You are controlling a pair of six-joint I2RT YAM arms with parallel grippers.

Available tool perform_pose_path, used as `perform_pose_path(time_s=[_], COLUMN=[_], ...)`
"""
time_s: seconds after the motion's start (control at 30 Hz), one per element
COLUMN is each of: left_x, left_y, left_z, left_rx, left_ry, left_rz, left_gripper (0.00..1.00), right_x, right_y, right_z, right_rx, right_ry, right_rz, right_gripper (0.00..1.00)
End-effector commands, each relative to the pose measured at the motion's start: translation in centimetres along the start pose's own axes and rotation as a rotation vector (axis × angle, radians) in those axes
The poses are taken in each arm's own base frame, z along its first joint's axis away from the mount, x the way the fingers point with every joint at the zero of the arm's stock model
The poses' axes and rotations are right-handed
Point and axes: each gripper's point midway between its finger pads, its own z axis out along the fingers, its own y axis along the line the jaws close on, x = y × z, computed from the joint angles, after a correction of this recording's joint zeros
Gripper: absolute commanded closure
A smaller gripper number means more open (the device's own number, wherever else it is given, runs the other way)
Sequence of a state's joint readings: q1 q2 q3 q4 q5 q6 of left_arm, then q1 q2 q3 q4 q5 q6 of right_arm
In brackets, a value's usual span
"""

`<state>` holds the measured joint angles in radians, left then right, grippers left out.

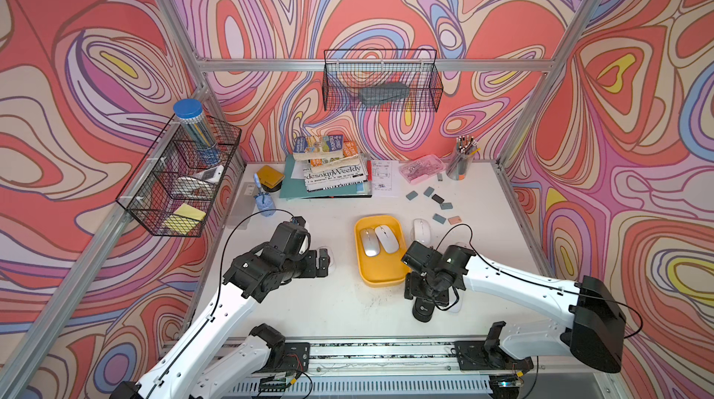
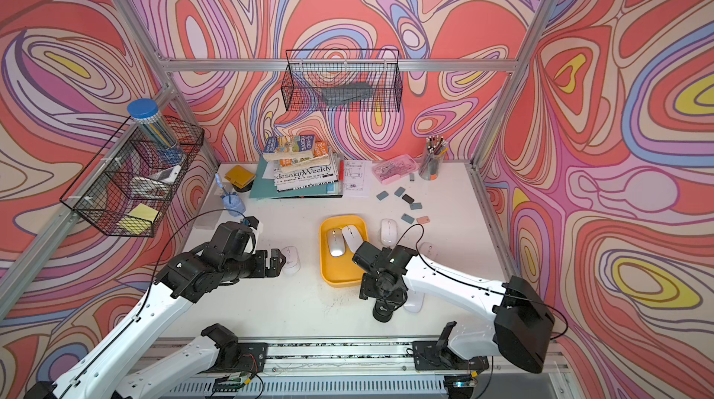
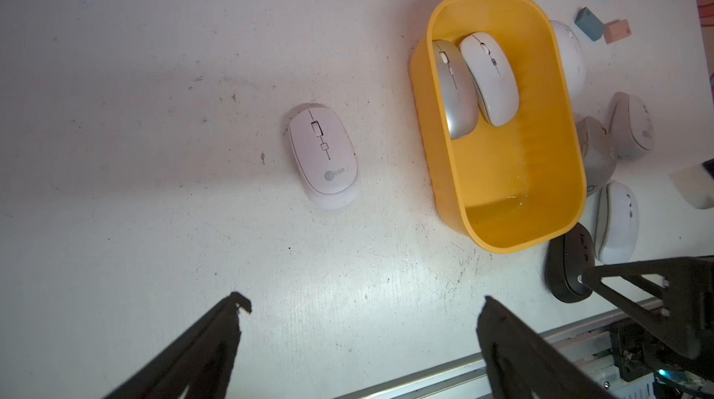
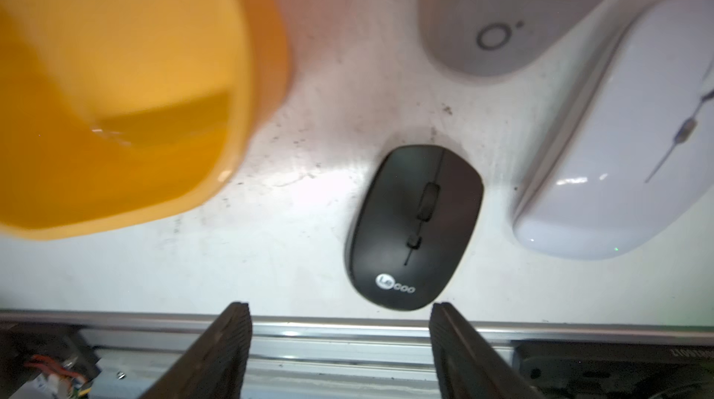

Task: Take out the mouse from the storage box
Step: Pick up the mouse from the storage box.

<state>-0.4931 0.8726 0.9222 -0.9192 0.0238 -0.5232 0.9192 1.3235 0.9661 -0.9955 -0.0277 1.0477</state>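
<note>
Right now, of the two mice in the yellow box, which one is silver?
The silver mouse is the one on the robot's left inside the storage box, along its wall; the white mouse beside it lies toward the middle.

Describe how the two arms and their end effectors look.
Both arms, left arm and right arm, have white rounded link shells with bulky black joints and wrists. A thin black cable loops along each. The left end effector and right end effector have black tapered fingers; the right's inner faces look ribbed.
</note>
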Motion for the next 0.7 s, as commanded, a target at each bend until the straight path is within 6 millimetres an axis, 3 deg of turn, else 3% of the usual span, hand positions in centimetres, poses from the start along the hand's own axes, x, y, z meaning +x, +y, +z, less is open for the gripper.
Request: perform_pose_path(time_s=[0.0, 0.1, 0.23, 0.43, 0.67], left_x=[-0.1, -0.1, -0.1, 0.1, 0.0], left_y=[-0.1, 0.0, 0.1, 0.0, 0.0], left_z=[0.0, 0.0, 0.0, 0.4, 0.6], left_rx=[0.004, 0.0, -0.001, -0.002, -0.007], left_ry=[-0.007, -0.007, -0.01, 0.011, 0.014], left_rz=[0.011, 0.009, 0.01, 0.009, 0.01], left_gripper=[0.01, 0.01, 0.01, 0.01, 0.01], right_x=[-2.8, -5.3, -8.5, -12.9, -14.3], right_y=[2.7, 5.6, 9.6, 11.4, 11.9], right_z=[-3.0, -2.7, 0.5, 3.6, 6.7], right_rx=[-0.039, -0.014, -0.009, 0.011, 0.01], right_ry=[-0.124, -0.162, -0.197, -0.208, -0.166], right_rz=[-0.083, -0.174, -0.353, -0.437, -0.47], right_gripper=[0.28, 0.32, 0.32, 0.33, 0.33])
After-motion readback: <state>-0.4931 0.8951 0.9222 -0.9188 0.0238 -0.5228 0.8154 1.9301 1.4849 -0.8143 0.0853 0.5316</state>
